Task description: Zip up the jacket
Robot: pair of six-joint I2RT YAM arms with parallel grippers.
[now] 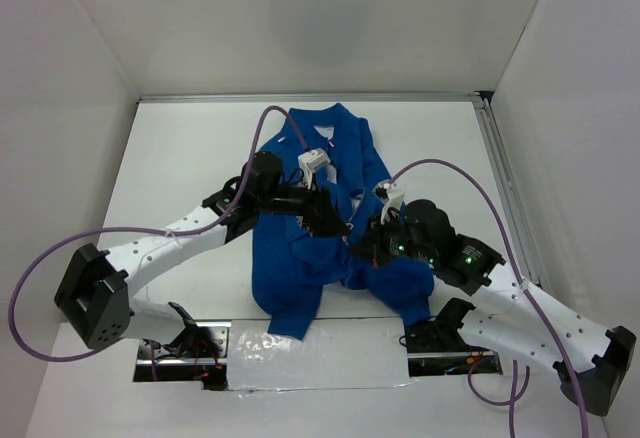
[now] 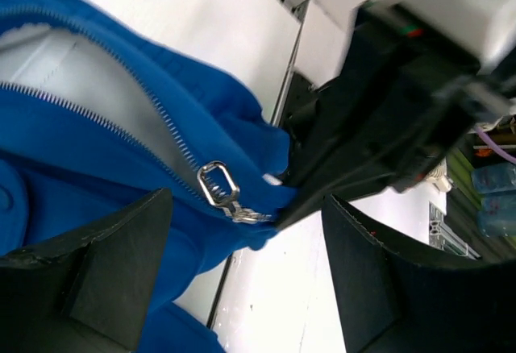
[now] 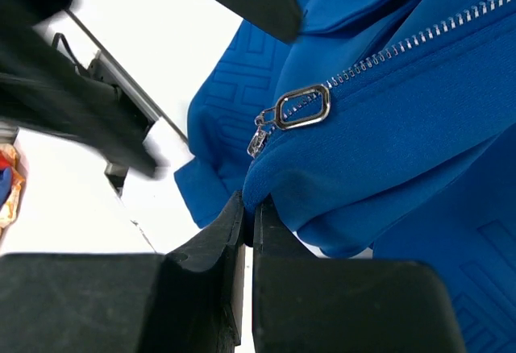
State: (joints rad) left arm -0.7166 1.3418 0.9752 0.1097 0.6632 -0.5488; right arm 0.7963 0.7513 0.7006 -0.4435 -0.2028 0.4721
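Jacket [image 1: 290, 268]: laid on the white surface [image 1: 180, 148], mid-frame in the top view, collar toward the upper edge, hem toward the lower edge; the front is seen parted above the slider.
Left claw [image 2: 246, 224]: spread wide, nothing held; the zipper pull [image 2: 218, 184] is framed between its fingers, just ahead of the tips.
Right claw [image 3: 248, 228]: closed tight on the hem fabric, just below the pull.
Zipper axis: the teeth [image 2: 105, 125] are run from the pull toward the upper left of the left wrist view.
Nearer arm: the left is judged nearer the pull; with the hem pinned by the right, a draw along the teeth would be braced.
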